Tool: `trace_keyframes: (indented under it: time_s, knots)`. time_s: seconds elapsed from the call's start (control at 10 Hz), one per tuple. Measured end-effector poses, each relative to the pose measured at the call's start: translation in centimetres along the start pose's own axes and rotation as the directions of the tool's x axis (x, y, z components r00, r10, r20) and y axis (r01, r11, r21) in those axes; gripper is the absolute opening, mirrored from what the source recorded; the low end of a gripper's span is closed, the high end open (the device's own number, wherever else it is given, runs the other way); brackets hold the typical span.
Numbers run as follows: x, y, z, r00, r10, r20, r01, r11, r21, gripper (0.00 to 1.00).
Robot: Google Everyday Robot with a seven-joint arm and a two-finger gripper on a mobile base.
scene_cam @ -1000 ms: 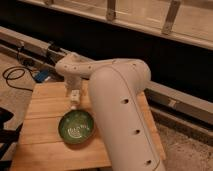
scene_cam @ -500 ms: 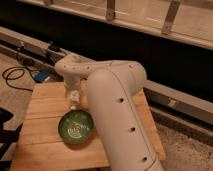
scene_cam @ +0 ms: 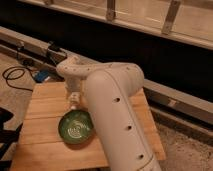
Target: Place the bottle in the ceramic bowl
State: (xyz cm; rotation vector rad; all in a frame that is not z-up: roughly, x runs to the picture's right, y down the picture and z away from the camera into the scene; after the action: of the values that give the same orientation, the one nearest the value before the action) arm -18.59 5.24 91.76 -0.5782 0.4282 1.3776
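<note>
The claw [scene_cam: 75, 96] hung over the bench [scene_cam: 45, 100] with the bottle [scene_cam: 73, 103] at its tip, just beyond the far rim of the bowl [scene_cam: 75, 129]. Whether it clamped the bottle I could not tell.

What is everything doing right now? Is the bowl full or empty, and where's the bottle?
bottle: at the end effector, beside the bowl's far rim, not in it.
ceramic bowl: upright on the wooden table, empty.
end effector: low over the table, just behind the bowl.
black cable: lying looped on the floor.
</note>
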Motion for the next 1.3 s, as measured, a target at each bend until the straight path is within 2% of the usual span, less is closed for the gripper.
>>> trace_keyframes:
  time_s: [0.3, 0.4, 0.5, 0.8, 0.9, 1.0, 1.1, 1.3]
  knots:
    - [-0.4, 0.0, 1.9, 1.0, 0.015, -0.026, -0.015, 1.0, -0.01, 0.65]
    - [-0.4, 0.1, 2.6, 0.999, 0.014, -0.037, -0.014, 1.0, -0.015, 0.62]
    - [-0.2, 0.5, 3.3, 0.999, 0.003, -0.047, -0.004, 1.0, -0.026, 0.52]
    - [-0.1, 0.9, 3.4, 0.999, -0.011, -0.053, 0.008, 0.998, -0.057, 0.22]
    - [0.0, 0.9, 3.1, 0.999, -0.011, -0.05, 0.008, 0.998, -0.065, 0.12]
    - [-0.1, 1.1, 2.4, 0.999, -0.015, -0.039, 0.012, 0.995, -0.095, 0.03]
    - [-0.4, 1.1, 1.3, 1.0, -0.02, -0.02, 0.017, 0.993, -0.117, 0.0]
    - [-1.3, 1.4, -2.1, 0.999, -0.037, 0.035, 0.042, 0.991, -0.129, 0.0]
